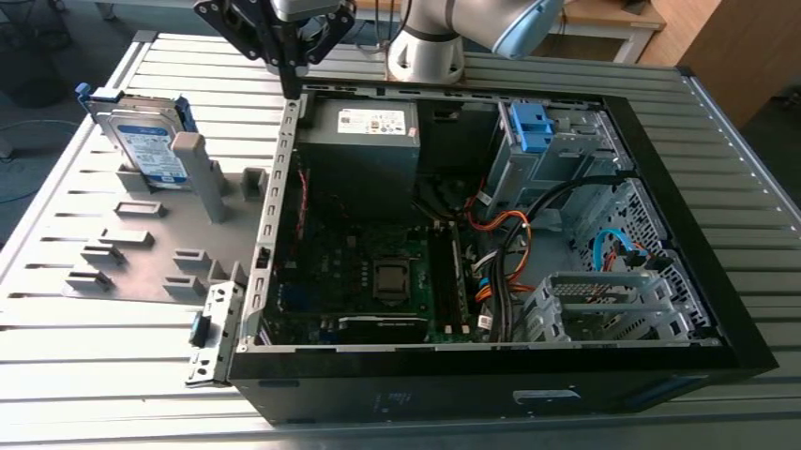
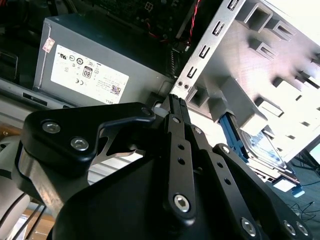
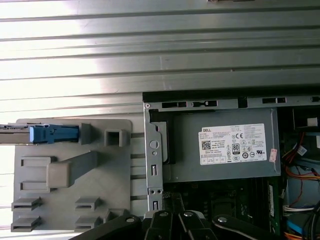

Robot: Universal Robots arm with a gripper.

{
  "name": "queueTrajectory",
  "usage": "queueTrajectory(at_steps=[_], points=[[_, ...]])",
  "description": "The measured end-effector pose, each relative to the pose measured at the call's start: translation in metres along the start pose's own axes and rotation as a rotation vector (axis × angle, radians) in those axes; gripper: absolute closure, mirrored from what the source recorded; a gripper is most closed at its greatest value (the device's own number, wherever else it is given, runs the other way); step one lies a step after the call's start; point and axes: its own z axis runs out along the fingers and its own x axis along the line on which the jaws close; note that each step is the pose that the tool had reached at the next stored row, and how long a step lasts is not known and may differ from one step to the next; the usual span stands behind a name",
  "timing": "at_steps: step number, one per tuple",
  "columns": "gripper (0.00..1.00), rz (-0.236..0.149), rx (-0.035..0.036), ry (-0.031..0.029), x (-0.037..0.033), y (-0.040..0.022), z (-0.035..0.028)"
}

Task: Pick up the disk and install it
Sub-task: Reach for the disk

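Pick-up not yet begun, I judge: the gripper hangs above the case wall beside the power supply, fingers pressed together on nothing; the disk stands on edge in the grey holder, near the tabletop's edge at the exterior view's left, well apart. A grasp would call for the fingers parted and squared to the disk's flat faces; the holder's other slots are bare, and the case's cage looks vacant.

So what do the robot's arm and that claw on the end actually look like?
The arm is a rounded, pale grey tube with a light blue cap at one joint. The gripper on its end is matte black. It is built from flat linked bars joined by silver screws, with a chunky rounded body behind them, and it tapers into two slim, straight fingers.
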Motion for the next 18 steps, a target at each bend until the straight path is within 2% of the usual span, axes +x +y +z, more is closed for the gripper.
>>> queueTrajectory(at_steps=[18], points=[[0.89,0.0,0.0,0.0,0.0041,-0.0003,-0.0001]])
